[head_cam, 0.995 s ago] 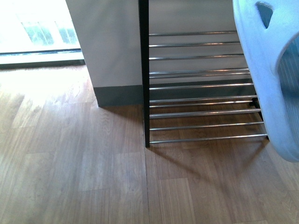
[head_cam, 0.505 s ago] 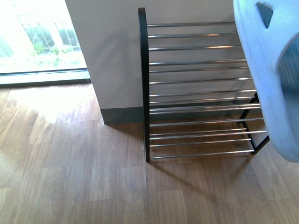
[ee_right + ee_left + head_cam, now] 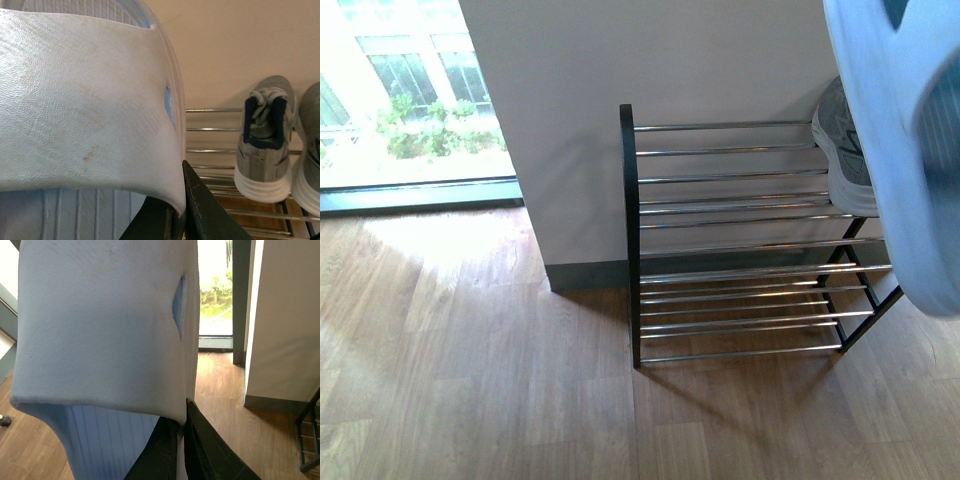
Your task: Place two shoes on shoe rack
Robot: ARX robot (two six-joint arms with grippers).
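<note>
our left hand [image 3: 181,440] pinched a pale slide [image 3: 100,325] by its strap, our right hand [image 3: 180,200] clamped the other slide [image 3: 80,100] likewise — grey sneakers [image 3: 264,145] stood on the shoe rack [image 3: 730,210], top tier, right end.

— What takes up the lower half of the front view?
— A wooden floor [image 3: 470,400] of pale planks, sunlit toward the left.
— And above it?
— A plain light wall [image 3: 560,120] in the upper centre, with a grey skirting board [image 3: 588,275] along its foot.
— Upper left?
— A window [image 3: 380,60] above a dark sill [image 3: 420,193], with green shrubs [image 3: 430,135] outside (the building behind them is washed out).
— Anything small?
— A dark round thing [image 3: 5,421] lies on the floor in the left wrist view, too small to identify.
</note>
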